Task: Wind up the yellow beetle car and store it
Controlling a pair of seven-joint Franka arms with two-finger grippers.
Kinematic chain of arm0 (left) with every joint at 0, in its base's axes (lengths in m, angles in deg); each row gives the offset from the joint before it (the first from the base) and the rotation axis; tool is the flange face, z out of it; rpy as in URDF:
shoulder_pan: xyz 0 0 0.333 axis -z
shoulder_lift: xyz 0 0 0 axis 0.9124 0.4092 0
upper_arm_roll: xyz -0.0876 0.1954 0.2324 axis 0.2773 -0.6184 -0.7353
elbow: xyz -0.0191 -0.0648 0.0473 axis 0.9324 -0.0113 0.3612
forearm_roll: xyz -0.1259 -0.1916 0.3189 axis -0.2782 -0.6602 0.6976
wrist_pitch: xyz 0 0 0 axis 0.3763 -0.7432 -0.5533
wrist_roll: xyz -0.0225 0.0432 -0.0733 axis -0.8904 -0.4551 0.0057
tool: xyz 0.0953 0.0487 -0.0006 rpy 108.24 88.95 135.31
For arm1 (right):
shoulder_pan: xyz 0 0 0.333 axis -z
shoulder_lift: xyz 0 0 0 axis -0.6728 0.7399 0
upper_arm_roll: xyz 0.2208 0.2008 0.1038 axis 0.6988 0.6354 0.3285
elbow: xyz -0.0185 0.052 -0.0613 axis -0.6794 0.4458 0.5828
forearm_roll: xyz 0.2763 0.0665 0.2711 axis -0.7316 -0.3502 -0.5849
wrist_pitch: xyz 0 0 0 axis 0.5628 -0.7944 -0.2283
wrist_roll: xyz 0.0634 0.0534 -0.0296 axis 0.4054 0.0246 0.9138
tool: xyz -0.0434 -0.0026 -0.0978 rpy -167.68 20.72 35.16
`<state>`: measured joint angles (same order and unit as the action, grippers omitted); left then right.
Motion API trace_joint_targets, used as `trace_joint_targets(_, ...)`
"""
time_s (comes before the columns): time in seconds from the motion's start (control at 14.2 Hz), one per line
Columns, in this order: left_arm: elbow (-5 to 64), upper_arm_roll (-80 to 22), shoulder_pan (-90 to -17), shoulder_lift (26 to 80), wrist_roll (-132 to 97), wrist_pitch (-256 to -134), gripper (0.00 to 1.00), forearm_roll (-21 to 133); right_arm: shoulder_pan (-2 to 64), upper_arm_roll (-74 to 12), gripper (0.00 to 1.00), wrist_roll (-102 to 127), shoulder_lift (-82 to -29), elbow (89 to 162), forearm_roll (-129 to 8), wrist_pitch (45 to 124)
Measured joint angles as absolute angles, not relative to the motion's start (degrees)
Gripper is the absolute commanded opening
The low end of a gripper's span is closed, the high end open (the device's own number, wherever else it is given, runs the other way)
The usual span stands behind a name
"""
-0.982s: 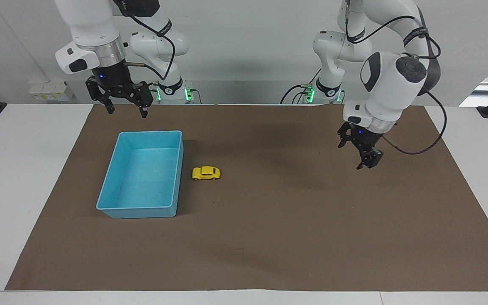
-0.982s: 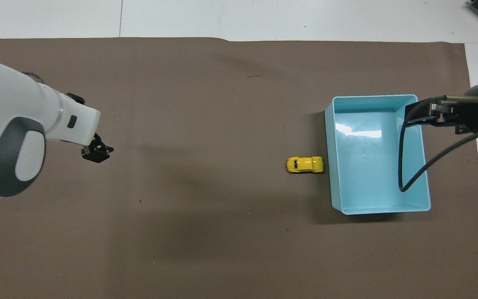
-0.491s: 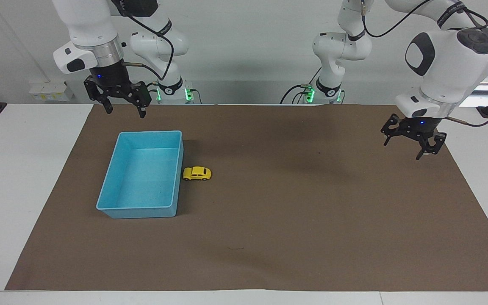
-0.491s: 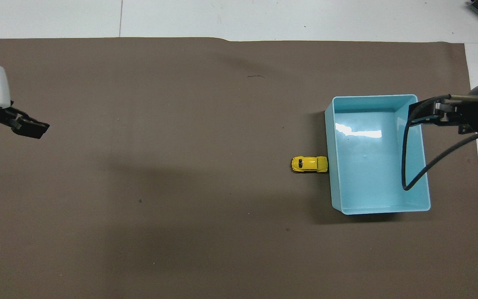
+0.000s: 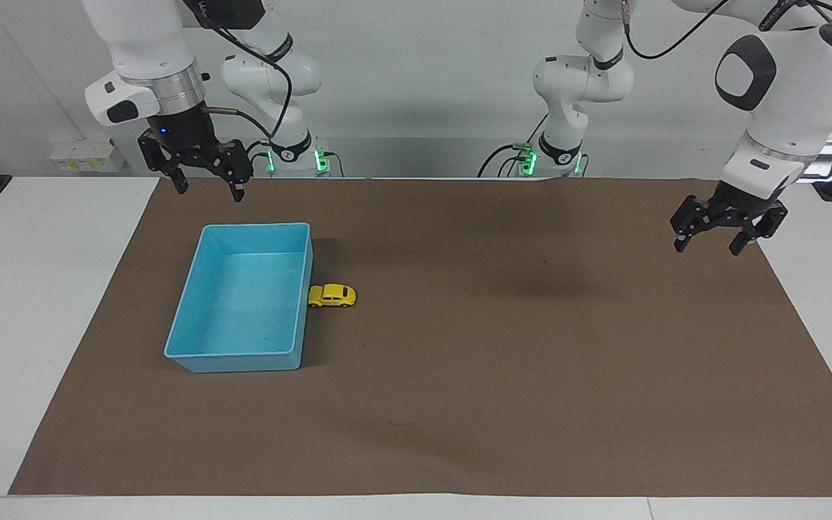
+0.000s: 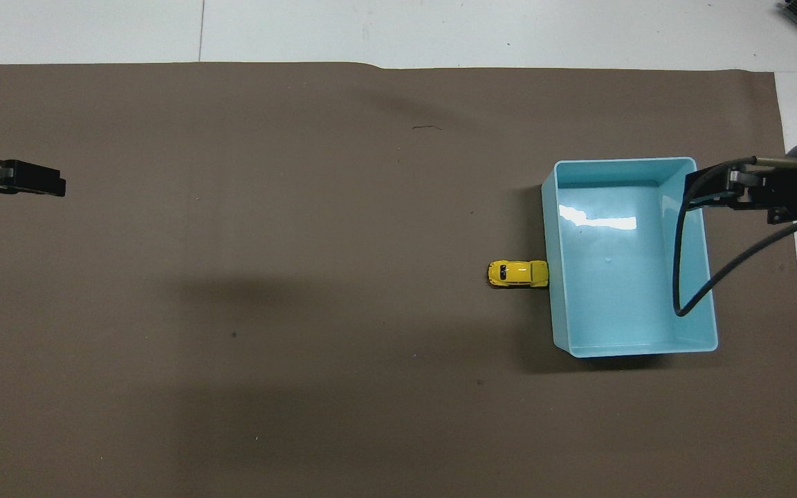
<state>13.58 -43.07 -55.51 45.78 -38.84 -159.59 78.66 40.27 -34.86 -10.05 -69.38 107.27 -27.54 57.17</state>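
The yellow beetle car [image 5: 331, 295] [image 6: 518, 274] stands on its wheels on the brown mat. One end touches the long wall of the blue bin [image 5: 243, 360] [image 6: 623, 162] that faces the left arm's end of the table. The bin holds nothing. My right gripper [image 5: 211, 193] [image 6: 699, 194] hangs open and empty in the air by the bin's corner toward the right arm's base. My left gripper [image 5: 707, 249] [image 6: 46, 187] hangs open and empty over the mat's edge at the left arm's end of the table, well away from the car.
The brown mat [image 5: 503, 375] covers most of the white table [image 5: 33, 303]. A black cable [image 6: 679, 270] from the right arm loops above the bin in the overhead view. Only the bin and the car lie on the mat.
The car has rolled up against the bin's wall. My left gripper has swung away from the middle, out over the mat's edge at its own end. The right gripper has barely shifted.
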Motion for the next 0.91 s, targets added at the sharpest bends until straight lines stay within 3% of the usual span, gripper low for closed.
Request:
trace_joint_targets(0.35, 7.0, -42.8, -55.5, 45.5, -38.0, -146.6, 1.0, 78.6, 39.4, -34.5, 1.0, 12.5, -70.9, 108.8, -28.7, 55.6)
trace_joint_targets(0.91, 5.9, -42.7, -55.5, 45.5, -38.0, -143.1, 1.0, 78.6, 37.2, -34.3, 1.0, 49.6, -75.2, 114.7, -29.3, 54.7)
